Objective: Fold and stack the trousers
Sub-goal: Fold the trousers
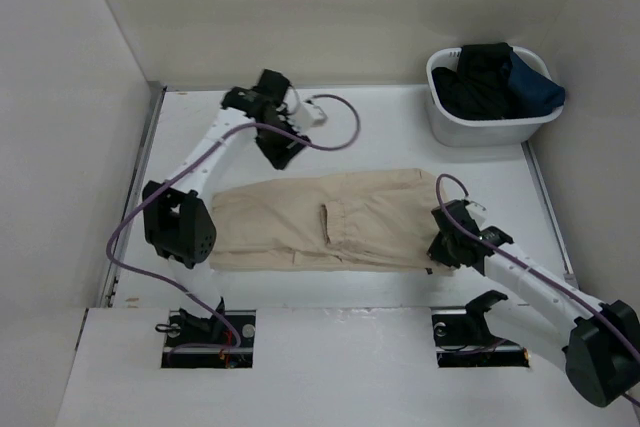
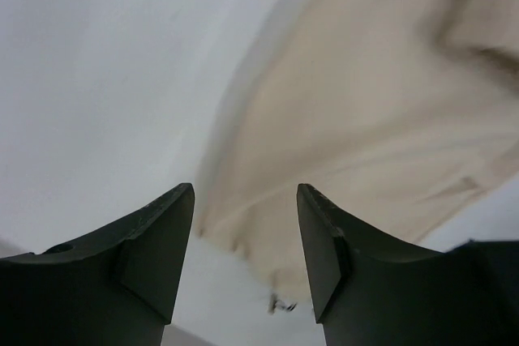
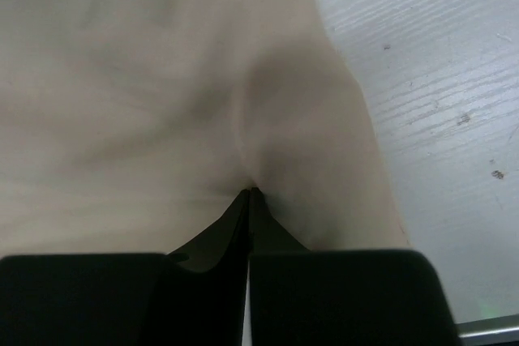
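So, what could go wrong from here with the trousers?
1. The right gripper is shut on only a small pinch of the trousers near their end; it may slip out or lift one layer only.
2. The left gripper is open and holds nothing; if the right one pulls alone, the fold may come out crooked.

Robotics lab: plain white enclosure walls (image 1: 70, 97) around table (image 1: 400, 137)

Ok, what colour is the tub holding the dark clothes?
The plastic tub is white, clearest in top external view.
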